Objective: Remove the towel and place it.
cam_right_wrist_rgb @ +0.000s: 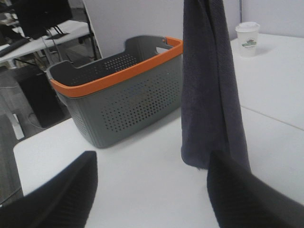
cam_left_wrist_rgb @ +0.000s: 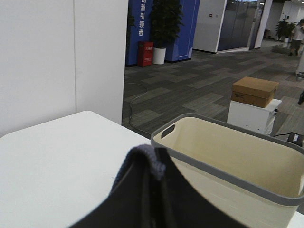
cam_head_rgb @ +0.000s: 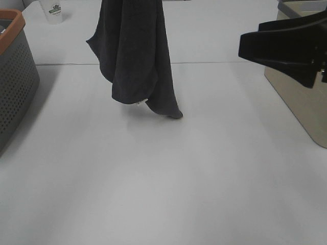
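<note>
The towel (cam_head_rgb: 135, 56) is up in the air, hanging in long charcoal folds over the middle of the white table (cam_head_rgb: 163, 194), a bit towards the left side. Its top runs out of the overhead view. The lowest corner dangles down towards the table surface, and I can't tell whether it touches. There's a small white tag (cam_head_rgb: 143, 102) peeking out along the bottom edge.

The left gripper (cam_left_wrist_rgb: 154, 180) is clamped tight on it. From its own camera you can see a bunched ridge of the cloth pinched between the closed fingers. Just past them stands the beige basket with the grey rim (cam_left_wrist_rgb: 228, 142), which looks empty from here.

The right gripper (cam_right_wrist_rgb: 152, 171) is spread wide with nothing between its fingers (cam_right_wrist_rgb: 57, 194). It sits off to the right, apart from the cloth, with its fingers pointing towards the hanging folds.

On the left side of the table is the grey perforated basket with the orange rim (cam_head_rgb: 15, 76). Behind it, near the back edge, stands a white paper cup (cam_head_rgb: 52, 10). Off the table, a cardboard box (cam_left_wrist_rgb: 255, 90) rests on a small white cabinet (cam_left_wrist_rgb: 251, 116).
</note>
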`<state>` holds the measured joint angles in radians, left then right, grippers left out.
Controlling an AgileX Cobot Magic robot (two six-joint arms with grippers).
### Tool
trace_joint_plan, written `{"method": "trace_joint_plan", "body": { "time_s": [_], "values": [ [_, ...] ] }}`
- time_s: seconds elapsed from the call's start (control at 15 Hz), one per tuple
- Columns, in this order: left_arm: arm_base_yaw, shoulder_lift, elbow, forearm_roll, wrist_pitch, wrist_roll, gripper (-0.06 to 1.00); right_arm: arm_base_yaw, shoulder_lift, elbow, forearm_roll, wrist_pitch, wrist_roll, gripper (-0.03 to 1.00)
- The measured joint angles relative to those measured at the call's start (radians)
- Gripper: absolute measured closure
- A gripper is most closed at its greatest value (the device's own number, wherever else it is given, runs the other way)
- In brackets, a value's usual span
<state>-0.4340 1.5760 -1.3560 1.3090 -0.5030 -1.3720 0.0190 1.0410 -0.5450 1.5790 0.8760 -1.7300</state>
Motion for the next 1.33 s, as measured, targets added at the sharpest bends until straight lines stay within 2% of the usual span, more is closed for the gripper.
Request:
{"method": "trace_joint_plan", "body": {
  "time_s": [0.2, 0.33, 0.53, 0.73, 1.0, 1.33],
  "values": [
    [0.0, 0.0, 0.0, 0.003, -0.055, 0.0, 0.94, 0.0, 0.194, 0.0, 0.139, 0.1, -0.219, 0.34],
    [0.0, 0.0, 0.0, 0.013, -0.077, 0.0, 0.94, 0.008, 0.315, 0.0, 0.154, 0.134, -0.294, 0.34],
    [0.0, 0.0, 0.0, 0.04, -0.107, 0.0, 0.94, 0.103, 0.475, -0.031, 0.158, 0.11, -0.446, 0.34],
    [0.0, 0.0, 0.0, 0.047, -0.144, -0.001, 0.94, 0.155, 0.644, -0.126, 0.158, 0.022, -0.458, 0.34],
    [0.0, 0.0, 0.0, 0.047, -0.166, -0.001, 0.94, 0.155, 0.799, -0.237, 0.16, 0.033, -0.451, 0.34],
    [0.0, 0.0, 0.0, 0.048, -0.178, -0.012, 0.94, 0.155, 0.892, -0.35, 0.159, 0.042, -0.438, 0.35]
  ]
}}
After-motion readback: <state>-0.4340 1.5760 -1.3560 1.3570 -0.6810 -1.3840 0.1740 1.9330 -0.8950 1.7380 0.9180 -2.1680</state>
